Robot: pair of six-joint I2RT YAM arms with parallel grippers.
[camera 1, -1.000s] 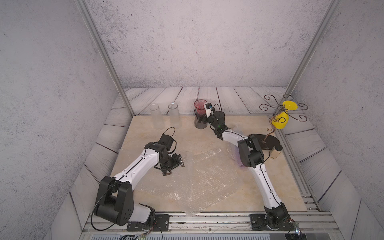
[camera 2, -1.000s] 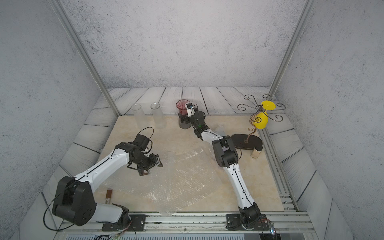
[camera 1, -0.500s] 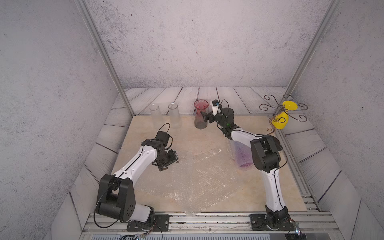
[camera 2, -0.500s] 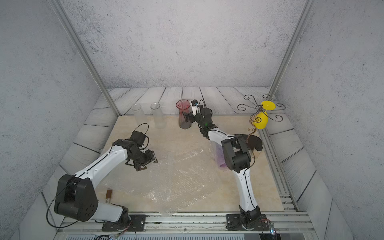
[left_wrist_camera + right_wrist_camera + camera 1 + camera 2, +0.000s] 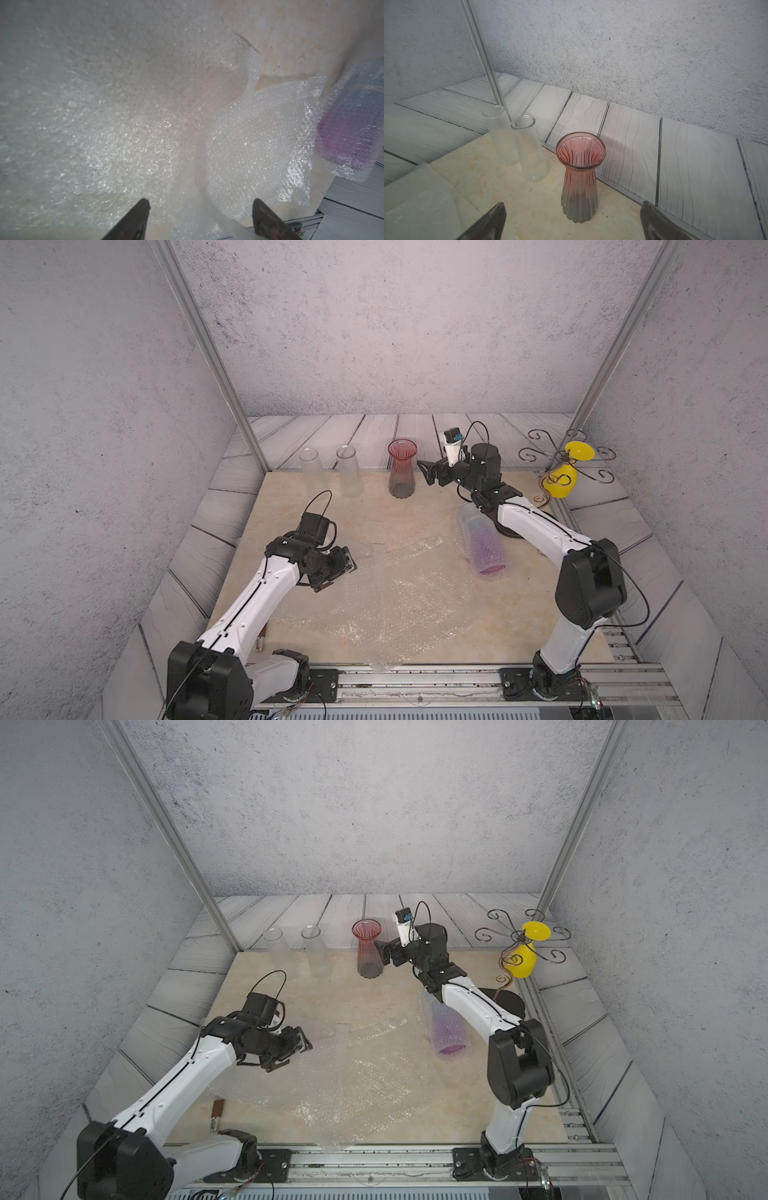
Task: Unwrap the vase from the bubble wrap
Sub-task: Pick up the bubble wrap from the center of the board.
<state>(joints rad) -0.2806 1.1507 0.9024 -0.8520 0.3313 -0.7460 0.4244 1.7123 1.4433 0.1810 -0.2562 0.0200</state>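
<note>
A spent sheet of bubble wrap (image 5: 395, 593) lies flat and crinkled on the bench (image 5: 415, 510), well in front of the red vase (image 5: 401, 472), on the robot's side of it. A second piece is still rolled as a tube around a purple vase (image 5: 484, 545), which lies on its side, nearer the robot than the red vase and off towards the right arm. The red vase itself stands upright and bare at the back edge. The right hand (image 5: 428, 475) hangs just beside it, fingers spread wide and holding nothing. The left hand (image 5: 200, 201) hovers low over the flat sheet, well forward of the red vase, fingers apart, with a raised fold of wrap between them but not pinched. Two clear glass cylinders (image 5: 309, 466) stand beyond the red vase on the left arm's side, a yellow vase (image 5: 561, 485) far off on the other.

I'd say one vase is done and the purple one is next: a hand must steady it while the other finds the loose edge and peels
</note>
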